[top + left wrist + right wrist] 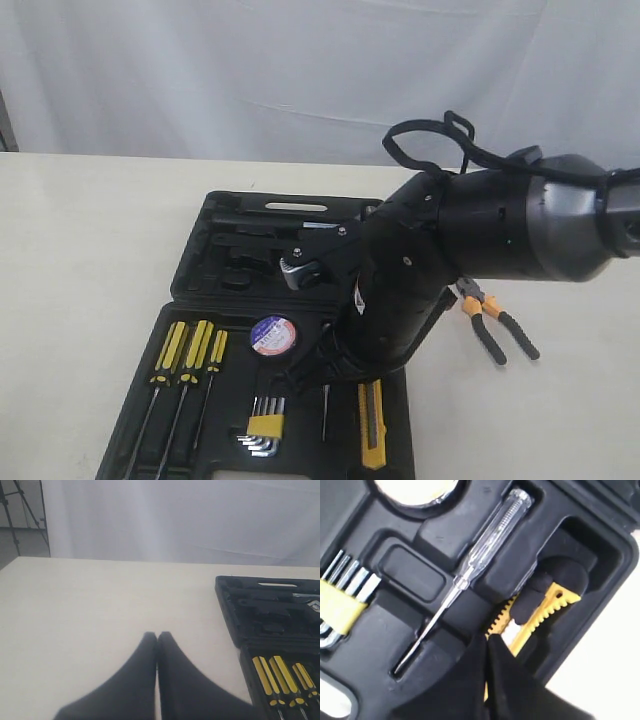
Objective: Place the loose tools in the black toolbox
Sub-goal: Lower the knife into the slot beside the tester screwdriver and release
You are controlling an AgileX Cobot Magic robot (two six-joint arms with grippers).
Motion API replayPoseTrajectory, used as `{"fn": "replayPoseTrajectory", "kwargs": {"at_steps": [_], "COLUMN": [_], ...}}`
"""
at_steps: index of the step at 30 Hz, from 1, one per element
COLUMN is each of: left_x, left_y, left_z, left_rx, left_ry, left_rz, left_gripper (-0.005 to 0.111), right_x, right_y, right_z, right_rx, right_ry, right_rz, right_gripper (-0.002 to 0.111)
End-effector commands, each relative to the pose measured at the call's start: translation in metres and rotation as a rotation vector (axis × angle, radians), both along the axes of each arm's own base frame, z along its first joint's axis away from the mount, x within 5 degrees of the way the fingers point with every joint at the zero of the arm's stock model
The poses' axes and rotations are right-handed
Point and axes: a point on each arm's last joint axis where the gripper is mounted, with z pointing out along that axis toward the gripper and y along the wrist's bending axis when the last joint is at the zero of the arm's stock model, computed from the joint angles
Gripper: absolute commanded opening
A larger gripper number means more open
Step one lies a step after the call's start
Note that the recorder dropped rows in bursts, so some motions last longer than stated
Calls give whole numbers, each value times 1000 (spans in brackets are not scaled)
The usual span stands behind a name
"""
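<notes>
Toolbox (200, 262) lies open on the table (80, 260). One edge is cut off by the frame and my right arm hides the middle. Tape roll (273, 336) sits in the half with the screwdrivers (185, 350). Knife (372, 425) lies in a recess at that half's right side. Pliers (497, 320) are on the table right of the box, partly behind the arm. My right gripper (486, 640) is pinched closed, empty, over the knife and covers one end. I cannot tell if it touches. Left gripper (157, 638) is closed, empty, above the table.
</notes>
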Motion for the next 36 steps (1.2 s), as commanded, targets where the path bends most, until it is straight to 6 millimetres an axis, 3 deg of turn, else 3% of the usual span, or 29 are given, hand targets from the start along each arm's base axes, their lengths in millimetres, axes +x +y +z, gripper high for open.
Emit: {"fn": "replayPoseTrajectory", "kwargs": {"at_steps": [1, 7, 18, 24, 29, 36], "left_x": [0, 0, 0, 0, 0, 0], "left_y": [0, 0, 0, 0, 0, 0], "left_z": [-1, -1, -1, -1, -1, -1], "left_rx": [-3, -3, -3, -3, -3, -3], "left_ry": [0, 0, 0, 0, 0, 0], "left_rz": [-2, -2, -2, -2, -2, -2], "left_gripper": [0, 0, 0, 0, 0, 0], "right_x": [1, 3, 14, 24, 33, 30], "right_y": [-2, -4, -1, -15, -47, -45], "right_z": [1, -2, -34, -41, -33, -3], "right_rx": [-9, -39, -64, -114, -102, -50], "right_ry": [-4, -4, 0, -46, -77, -157], "right_rz": [3, 24, 46, 12, -68, -39], "right_gripper": [-1, -1, -1, -1, -1, -1]}}
